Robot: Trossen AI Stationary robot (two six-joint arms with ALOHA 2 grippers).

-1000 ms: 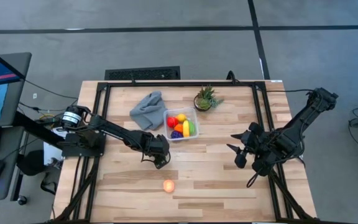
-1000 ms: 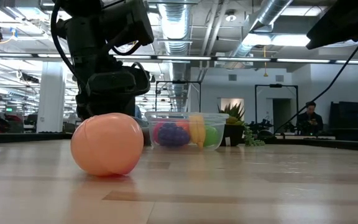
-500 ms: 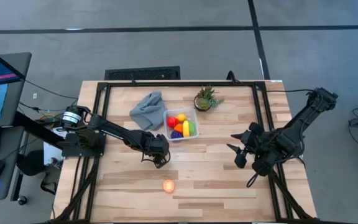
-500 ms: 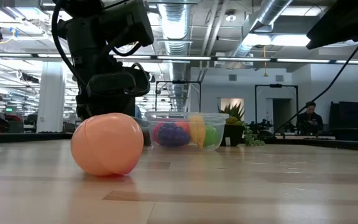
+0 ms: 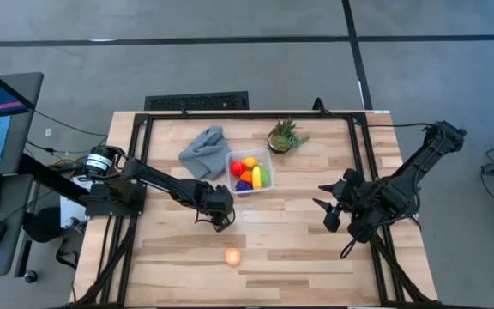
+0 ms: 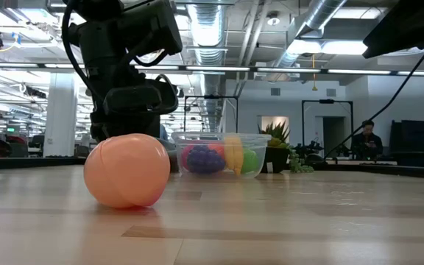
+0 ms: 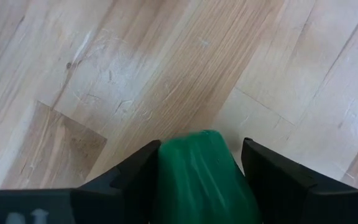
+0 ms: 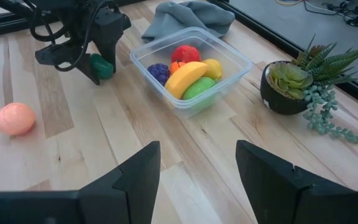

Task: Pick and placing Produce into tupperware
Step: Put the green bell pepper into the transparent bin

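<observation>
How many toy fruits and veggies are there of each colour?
Red round toy fruit: 1
Small orange toy fruit: 1
Yellow round fruit and yellow banana: 2
Light green fruit and dark green vegetable: 2
Purple toy grapes: 1
Peach-coloured ball fruit: 1
Total: 8

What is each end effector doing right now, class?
Left end effector: closed on a dark green toy vegetable.
Right end effector: open, holding nothing.

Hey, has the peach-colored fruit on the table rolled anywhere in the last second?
No. In the high view the peach fruit sits at the same spot on the same plank seam, equally far from the tupperware.
</observation>
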